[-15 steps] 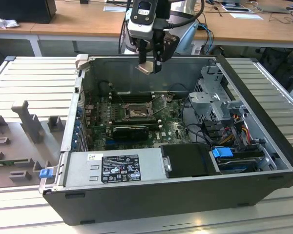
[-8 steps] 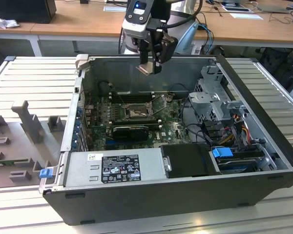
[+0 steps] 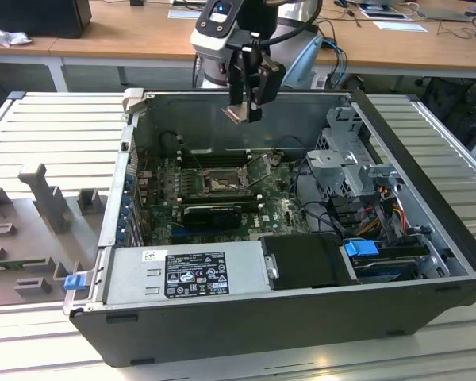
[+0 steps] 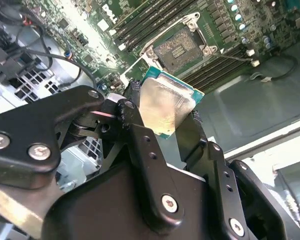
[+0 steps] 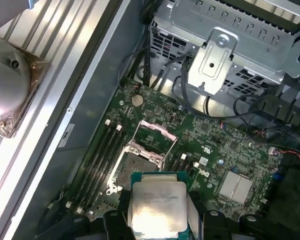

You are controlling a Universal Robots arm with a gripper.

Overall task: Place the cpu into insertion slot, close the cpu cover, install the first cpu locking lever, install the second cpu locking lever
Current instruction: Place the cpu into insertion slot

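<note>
My gripper (image 3: 246, 109) hangs above the inside of the open computer case (image 3: 103, 230), shut on the cpu (image 3: 238, 114). In both wrist views the cpu (image 4: 165, 106) (image 5: 157, 205) is a silver-topped square on a green board, pinched at two opposite edges by the black fingers (image 4: 132, 102). The insertion slot (image 5: 134, 169) (image 4: 182, 47) (image 3: 220, 184) lies uncovered on the green motherboard, well below the cpu. The cpu cover (image 5: 155, 134) stands tipped up at the slot's far edge.
Memory slots (image 5: 97, 160) run beside the socket. A black ribbed heatsink block (image 3: 214, 213) sits near it. A metal drive cage (image 3: 349, 159) with cables fills the exterior view's right; a grey power supply (image 3: 186, 274) lies in front. A grey moulded tray (image 3: 32, 222) rests left of the case.
</note>
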